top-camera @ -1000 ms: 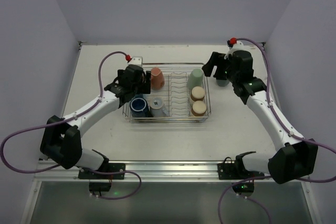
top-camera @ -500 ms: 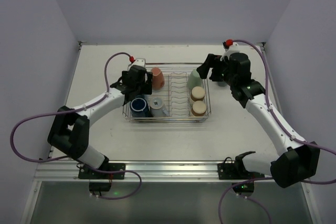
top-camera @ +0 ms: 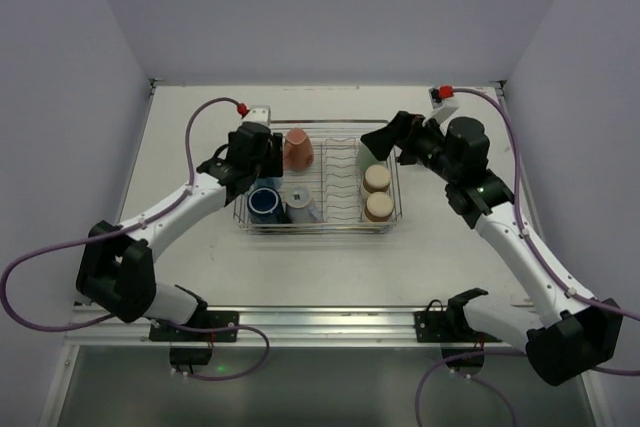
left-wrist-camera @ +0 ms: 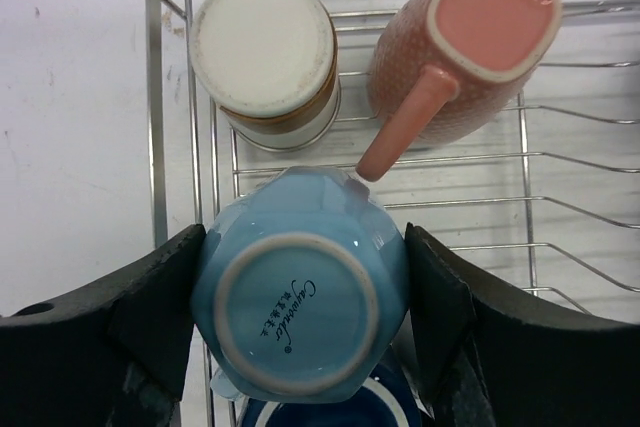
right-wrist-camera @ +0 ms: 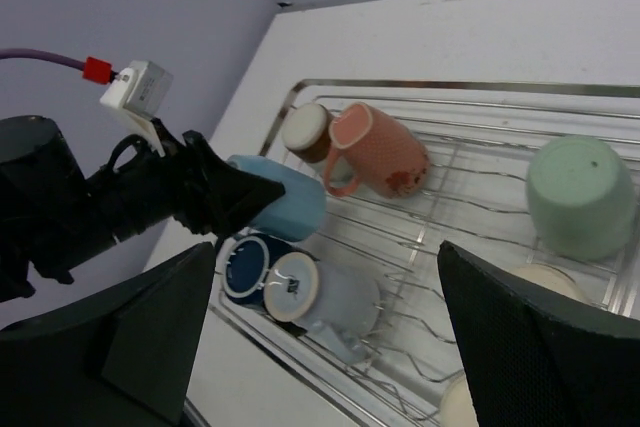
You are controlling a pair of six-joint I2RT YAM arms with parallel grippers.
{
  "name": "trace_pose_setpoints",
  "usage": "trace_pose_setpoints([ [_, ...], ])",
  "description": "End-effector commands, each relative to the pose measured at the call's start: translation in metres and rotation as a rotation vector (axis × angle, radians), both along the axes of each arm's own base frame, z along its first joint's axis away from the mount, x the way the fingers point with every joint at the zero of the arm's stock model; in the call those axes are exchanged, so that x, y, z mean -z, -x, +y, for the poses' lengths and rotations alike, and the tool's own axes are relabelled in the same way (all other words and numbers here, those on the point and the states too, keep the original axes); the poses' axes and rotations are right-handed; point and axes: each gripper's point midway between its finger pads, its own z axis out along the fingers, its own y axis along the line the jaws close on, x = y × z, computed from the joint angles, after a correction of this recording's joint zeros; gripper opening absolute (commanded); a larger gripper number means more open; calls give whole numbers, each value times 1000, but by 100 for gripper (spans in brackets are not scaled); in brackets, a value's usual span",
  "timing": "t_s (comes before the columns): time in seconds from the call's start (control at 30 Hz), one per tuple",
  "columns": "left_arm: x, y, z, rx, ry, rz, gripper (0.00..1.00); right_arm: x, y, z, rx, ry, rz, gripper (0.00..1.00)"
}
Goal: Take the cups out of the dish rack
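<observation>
Light blue cup (left-wrist-camera: 300,282) is clamped between the left gripper (left-wrist-camera: 305,297) fingers, over the dish rack (left-wrist-camera: 155,97); a navy cup (left-wrist-camera: 330,415) beneath is mostly hidden. Right gripper (right-wrist-camera: 345,337) gapes wide, empty.

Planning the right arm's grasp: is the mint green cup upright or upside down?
Upside down: the mint green cup shows a closed base on top.

The light blue cup (left-wrist-camera: 300,297) looks glossy-glazed, the dish rack (left-wrist-camera: 152,97) shiny wire.
</observation>
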Motion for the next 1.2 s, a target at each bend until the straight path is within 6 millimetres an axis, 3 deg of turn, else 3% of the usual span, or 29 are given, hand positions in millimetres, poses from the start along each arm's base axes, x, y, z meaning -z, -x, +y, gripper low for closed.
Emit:
trace_pose_setpoints([
  [0.0,-87,-12,-5,-11,120,-205,11,-42,29,31,-172,-219,-84,95],
  [0.23,-146,12,0,20,218,-324,8,-35,50,70,-320,-317,-67,95],
  [0.33,-171,31,-11,89,336,-374,7,-38,63,92,-376,-357,-73,94],
  [0.37,-195,43,-20,146,433,-431,7,-38,70,100,-395,-382,-87,93],
  [0.4,-192,49,-24,171,469,-432,7,-39,74,102,-390,-413,-83,92],
  [0.47,-224,69,-32,234,609,-512,7,-38,75,103,-368,-453,-106,91],
  [0.53,-229,84,-37,266,711,-520,7,-36,80,109,-384,-477,-93,88],
  [0.57,-245,91,-42,309,773,-569,7,-36,83,112,-404,-483,-96,88],
  [0.6,-240,94,-45,324,805,-559,7,-34,84,115,-415,-487,-81,87],
  [0.67,-255,108,-51,378,906,-582,6,-33,87,121,-443,-491,-78,84],
  [0.77,-260,118,-61,441,994,-572,5,-40,92,125,-469,-499,-95,78],
  [1.03,-262,130,-75,527,1148,-544,4,-63,107,136,-593,-529,-161,70],
  [1.17,-262,134,-77,551,1182,-546,5,-79,121,143,-697,-619,-177,54],
])
